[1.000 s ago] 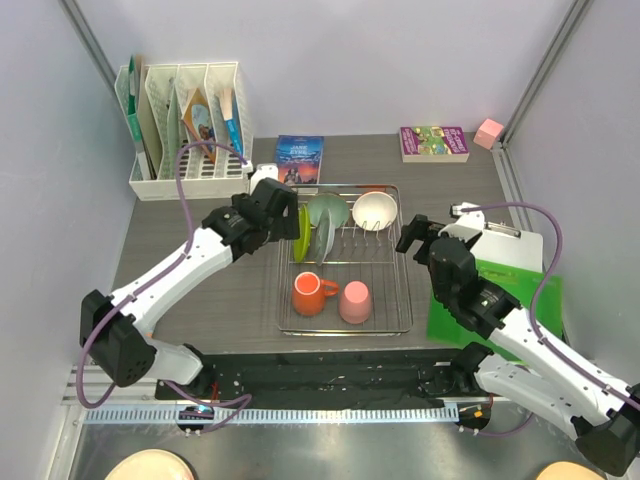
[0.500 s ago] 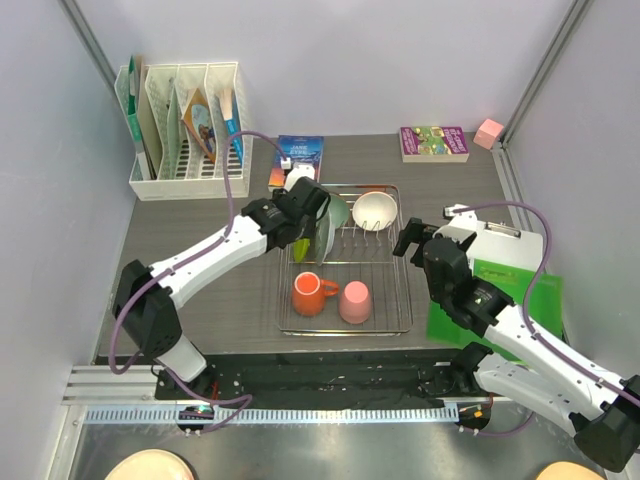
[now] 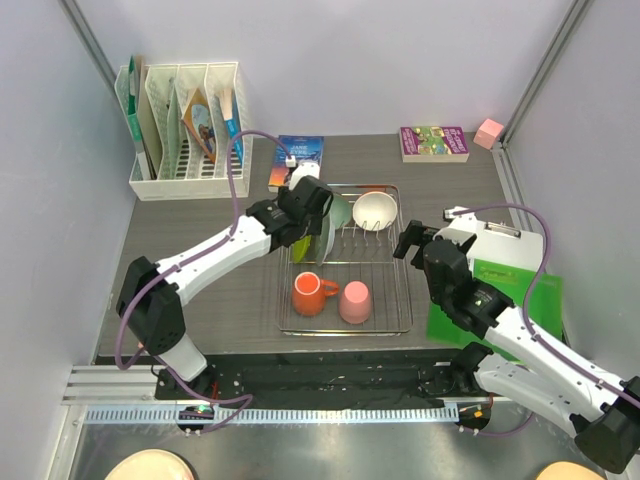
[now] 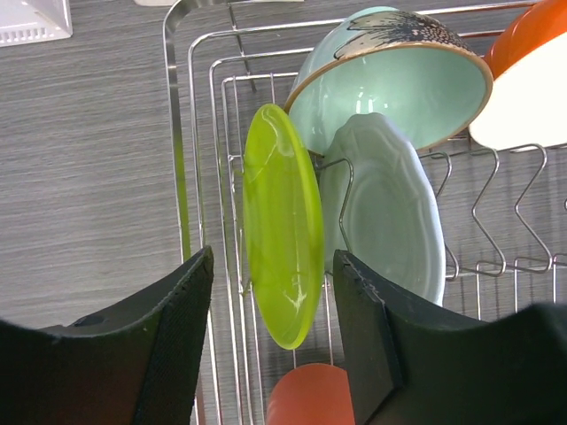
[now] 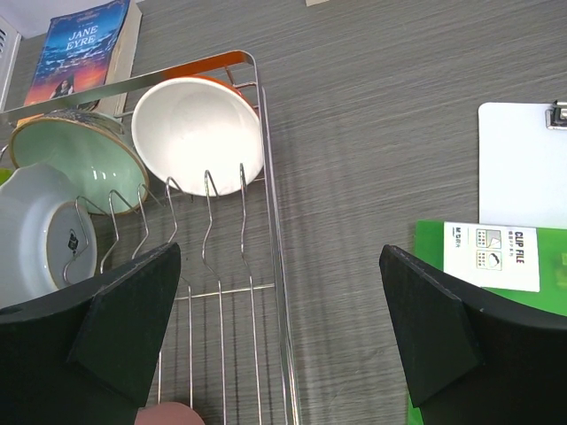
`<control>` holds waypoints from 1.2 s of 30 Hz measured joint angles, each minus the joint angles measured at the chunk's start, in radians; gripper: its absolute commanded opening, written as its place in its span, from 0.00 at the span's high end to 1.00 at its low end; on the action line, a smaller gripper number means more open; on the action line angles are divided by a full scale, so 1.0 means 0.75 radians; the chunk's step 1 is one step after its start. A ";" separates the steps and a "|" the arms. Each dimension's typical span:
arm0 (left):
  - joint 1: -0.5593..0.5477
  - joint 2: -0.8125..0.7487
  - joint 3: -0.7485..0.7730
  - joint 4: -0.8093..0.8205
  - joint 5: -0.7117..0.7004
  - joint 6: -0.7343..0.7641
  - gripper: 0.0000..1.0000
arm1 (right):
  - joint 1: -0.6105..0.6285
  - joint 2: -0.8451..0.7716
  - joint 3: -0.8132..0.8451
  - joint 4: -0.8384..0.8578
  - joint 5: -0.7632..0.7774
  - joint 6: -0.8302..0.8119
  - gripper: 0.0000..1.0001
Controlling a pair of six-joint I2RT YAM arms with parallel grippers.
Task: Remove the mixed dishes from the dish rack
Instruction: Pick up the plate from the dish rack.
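Note:
The silver wire dish rack (image 3: 345,331) holds a lime-green plate (image 4: 282,226) on edge, a pale green bowl (image 4: 399,88), a pale blue-white dish (image 4: 390,212), a cream-white bowl (image 3: 374,210), an orange mug (image 3: 308,294) and a pink cup (image 3: 354,302). My left gripper (image 4: 275,257) is open, partly narrowed. Its fingers straddle the plate's lower edge with a gap on each side. My right gripper (image 5: 279,257) stands wide open above the rack's right rim (image 5: 275,266), holding nothing. The cream-white bowl (image 5: 197,133) lies ahead of it.
A white slotted file organizer (image 3: 185,125) stands at the back left. A Jane Eyre book (image 3: 298,158) lies just behind the rack. A purple book (image 3: 434,142) and a pink block (image 3: 489,132) sit at the back right. A green folder (image 3: 500,290) and clipboard lie right of the rack.
My left arm swung right from beside the rack's left edge to over the lime-green plate, and its jaws narrowed around the plate. The right arm barely moved.

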 measured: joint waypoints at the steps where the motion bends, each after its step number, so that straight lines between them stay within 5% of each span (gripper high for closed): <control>1: 0.000 -0.001 -0.006 0.010 0.000 -0.002 0.40 | 0.000 -0.008 -0.004 0.001 -0.001 0.000 0.00; 10: 0.000 -0.029 -0.022 0.027 0.018 -0.005 0.46 | 0.000 -0.012 -0.007 0.002 -0.006 0.006 0.01; 15: 0.000 -0.015 -0.039 0.036 0.039 -0.011 0.63 | 0.000 -0.007 -0.011 0.001 -0.011 0.007 0.00; 22: -0.002 0.066 -0.064 0.059 0.079 -0.035 0.72 | 0.000 -0.007 -0.014 0.001 -0.010 0.007 0.00; 25: -0.002 0.079 -0.069 0.062 0.089 -0.035 0.86 | 0.000 -0.007 -0.014 0.001 -0.010 0.007 0.00; 26: -0.002 0.079 -0.069 0.063 0.091 -0.038 0.99 | 0.000 -0.007 -0.014 0.001 -0.010 0.007 0.00; 36: -0.004 0.069 -0.075 0.085 0.154 -0.046 1.00 | 0.000 -0.007 -0.014 0.001 -0.011 0.007 0.00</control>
